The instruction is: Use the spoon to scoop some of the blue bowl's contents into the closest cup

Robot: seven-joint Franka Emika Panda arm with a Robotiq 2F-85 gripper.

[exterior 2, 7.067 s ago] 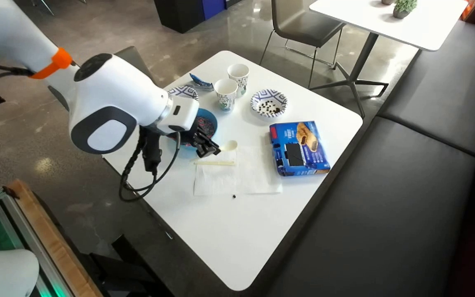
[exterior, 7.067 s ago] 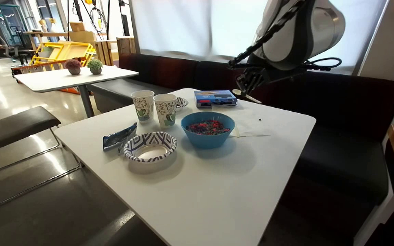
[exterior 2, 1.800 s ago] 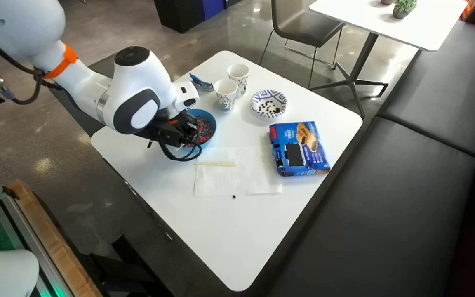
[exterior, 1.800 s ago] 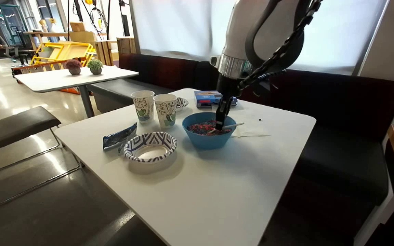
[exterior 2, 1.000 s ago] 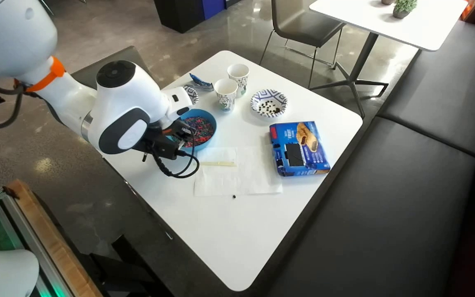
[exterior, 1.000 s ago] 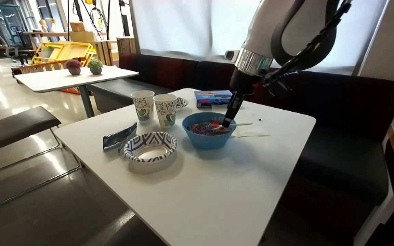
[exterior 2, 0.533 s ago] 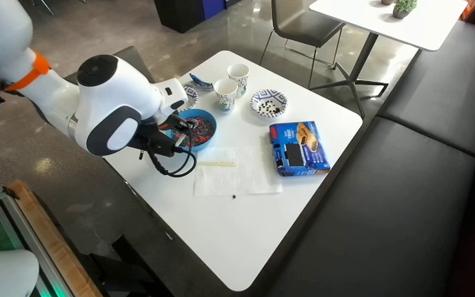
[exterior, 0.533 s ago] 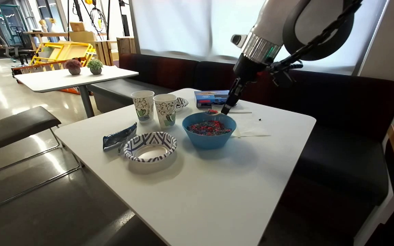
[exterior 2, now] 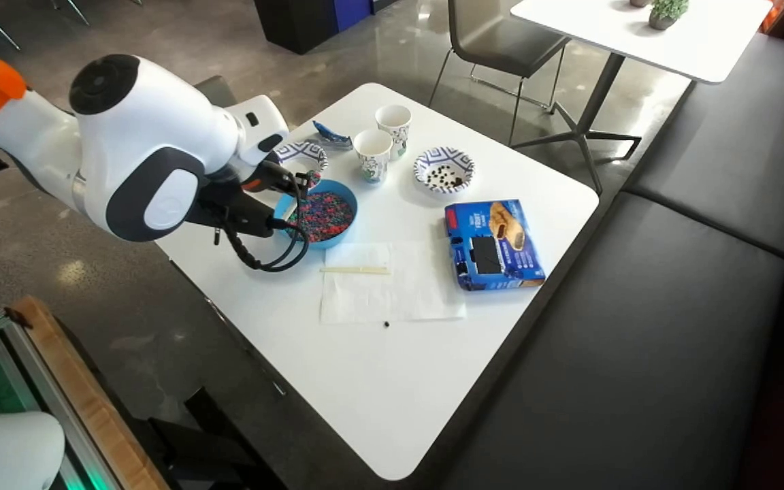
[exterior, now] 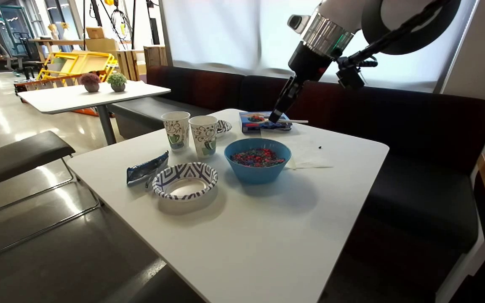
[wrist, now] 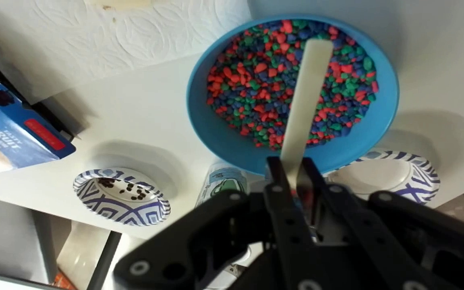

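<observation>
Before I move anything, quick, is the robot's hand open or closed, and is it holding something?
Hand: closed, gripping the spoon, which carries small colored pieces.

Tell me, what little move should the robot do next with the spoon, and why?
I'd guess it should carry the spoon slowly sideways, held level, toward the cup nearest the blue bowl. The fingers grip the spoon, small reddish pieces sit on its end, and it is held higher than the bowl, not yet over that cup. Tipping now might spill them.
</observation>
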